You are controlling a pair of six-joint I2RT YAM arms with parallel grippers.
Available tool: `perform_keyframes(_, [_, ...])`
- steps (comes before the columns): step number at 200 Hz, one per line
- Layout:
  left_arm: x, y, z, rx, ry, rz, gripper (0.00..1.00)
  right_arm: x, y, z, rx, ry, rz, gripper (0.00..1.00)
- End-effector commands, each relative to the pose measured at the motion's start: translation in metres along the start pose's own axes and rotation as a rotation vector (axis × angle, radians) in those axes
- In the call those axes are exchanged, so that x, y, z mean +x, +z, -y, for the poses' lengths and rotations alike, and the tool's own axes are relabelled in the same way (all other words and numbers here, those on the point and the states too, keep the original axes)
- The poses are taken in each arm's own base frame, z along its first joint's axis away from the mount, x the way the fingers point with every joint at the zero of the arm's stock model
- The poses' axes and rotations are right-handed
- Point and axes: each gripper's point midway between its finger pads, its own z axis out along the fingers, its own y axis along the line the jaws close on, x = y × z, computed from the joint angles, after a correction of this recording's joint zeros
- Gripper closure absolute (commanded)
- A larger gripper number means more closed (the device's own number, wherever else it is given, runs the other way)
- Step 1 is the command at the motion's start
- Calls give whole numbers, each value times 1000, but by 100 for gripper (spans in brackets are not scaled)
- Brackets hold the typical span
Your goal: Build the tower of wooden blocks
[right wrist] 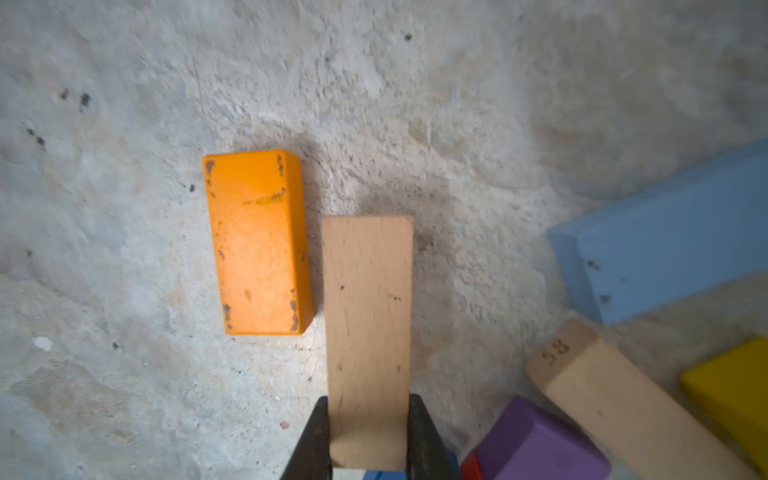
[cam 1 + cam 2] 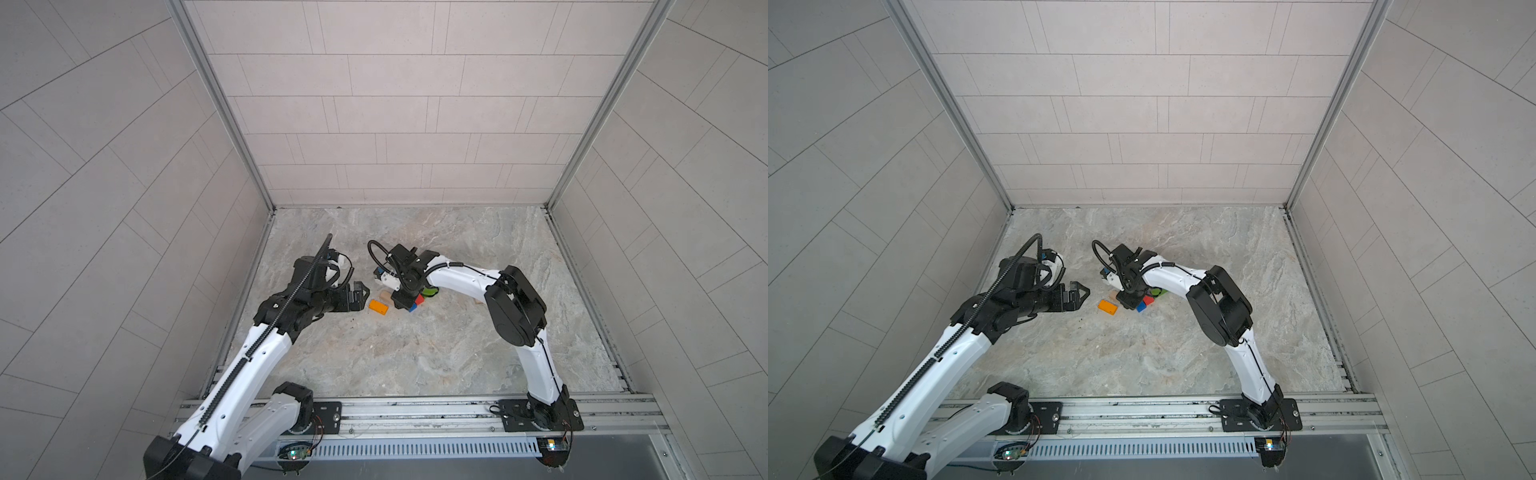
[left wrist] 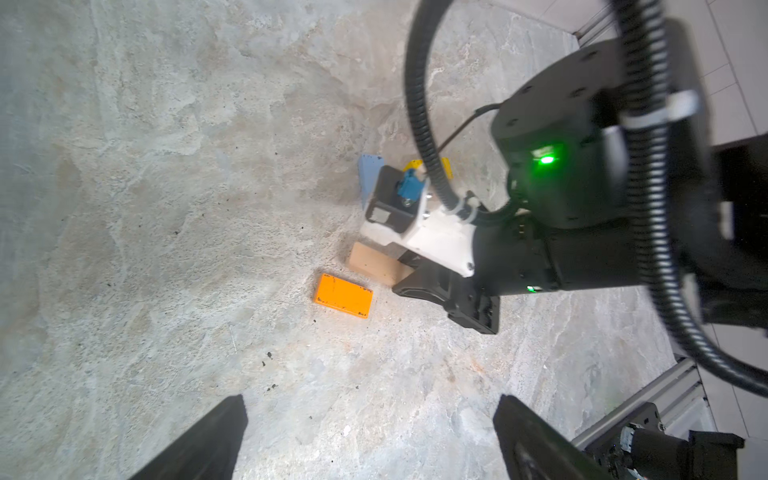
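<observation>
The grey stone table (image 2: 415, 353) has an orange block (image 2: 378, 307) lying flat on its own. Near it a light-blue block (image 1: 673, 237) lies too. Small dark specks (image 1: 85, 99) dot the top.

Lone block (image 2: 378, 308) lies on the table (image 2: 415, 353), held block (image 1: 368, 311) just beside it (between the right gripper's (image 1: 369, 419) jaws), other blocks (image 2: 419, 300) clustered to their right
</observation>
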Motion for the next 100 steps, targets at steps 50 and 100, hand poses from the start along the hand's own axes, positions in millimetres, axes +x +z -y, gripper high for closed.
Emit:
perform_keyframes(50, [-14,11,12,31,-1,-44,0,6,-81,34,121,284,162,80])
perform_keyframes(100, [-15,34,37,57,53,-57,0,49,-121,63,240,502,198,80])
